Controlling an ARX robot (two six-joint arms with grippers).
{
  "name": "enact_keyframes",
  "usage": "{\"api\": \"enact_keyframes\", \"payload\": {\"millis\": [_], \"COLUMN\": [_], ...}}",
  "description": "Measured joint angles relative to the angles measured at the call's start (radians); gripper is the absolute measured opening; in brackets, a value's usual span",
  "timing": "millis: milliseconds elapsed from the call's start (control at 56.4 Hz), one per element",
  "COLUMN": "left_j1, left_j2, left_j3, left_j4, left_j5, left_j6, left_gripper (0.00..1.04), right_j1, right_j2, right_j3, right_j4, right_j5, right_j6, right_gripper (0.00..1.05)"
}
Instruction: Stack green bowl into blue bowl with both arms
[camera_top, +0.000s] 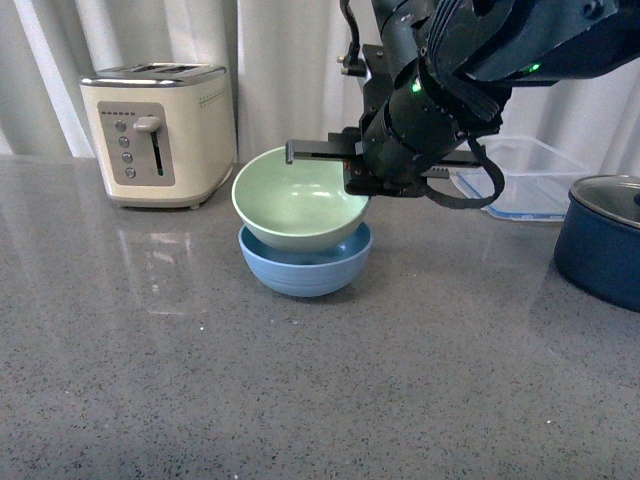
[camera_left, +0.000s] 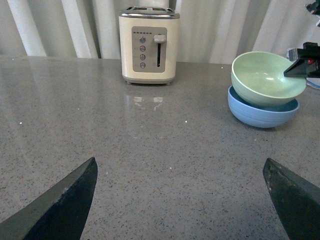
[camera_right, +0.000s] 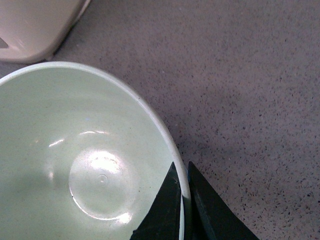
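Tilted green bowl (camera_top: 300, 205) inside blue bowl (camera_top: 305, 272)

bulky black right arm (camera_top: 440, 90) angled down, right gripper (camera_right: 184, 210) nipping the rim of pale mint-green round plastic bowl (camera_right: 75, 150), left gripper (camera_left: 179, 167) gaping wide

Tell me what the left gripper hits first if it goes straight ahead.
Likely the toaster: the open left gripper faces it across the countertop with nothing between. Its tilt is unclear, so it might meet the countertop first.

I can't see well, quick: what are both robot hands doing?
Left gripper: open, empty.
Right gripper: shut on the green bowl rim.
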Motion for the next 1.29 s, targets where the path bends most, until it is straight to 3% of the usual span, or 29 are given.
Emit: {"api": "enact_keyframes", "payload": {"millis": [230,496,567,621,656,709,1011,1294], "left_j1": [0.0,0.0,0.0,0.0,0.0,0.0,0.0,0.0], "left_j2": [0.0,0.0,0.0,0.0,0.0,0.0,0.0,0.0], "left_j3": [0.0,0.0,0.0,0.0,0.0,0.0,0.0,0.0], "left_j4": [0.0,0.0,0.0,0.0,0.0,0.0,0.0,0.0], "left_j5": [0.0,0.0,0.0,-0.001,0.0,0.001,0.0,0.0], "left_j6": [0.0,0.0,0.0,0.0,0.0,0.0,0.0,0.0], "left_gripper": [0.98,0.98,0.98,0.98,0.98,0.98,0.98,0.98], "right_j1": [0.0,-0.047,-0.109,-0.136,-0.148,-0.166,-0.252,-0.315], "right_j2": [0.012,-0.159,-0.359,-0.472,-0.546,-0.618,-0.811,-0.99], "right_j3": [-0.006,-0.138,-0.307,-0.398,-0.47,-0.572,-1.056,-1.296], "right_j4": [-0.008,0.113,0.334,0.446,0.547,0.637,0.825,0.88], "right_j5": [0.002,-0.087,-0.19,-0.17,-0.017,0.101,0.033,-0.023], "right_j6": [-0.004,0.029,0.068,0.076,0.007,-0.081,-0.201,-0.206], "right_gripper": [0.05,0.47,0.65,0.73,0.65,0.54,0.0,0.01]}}
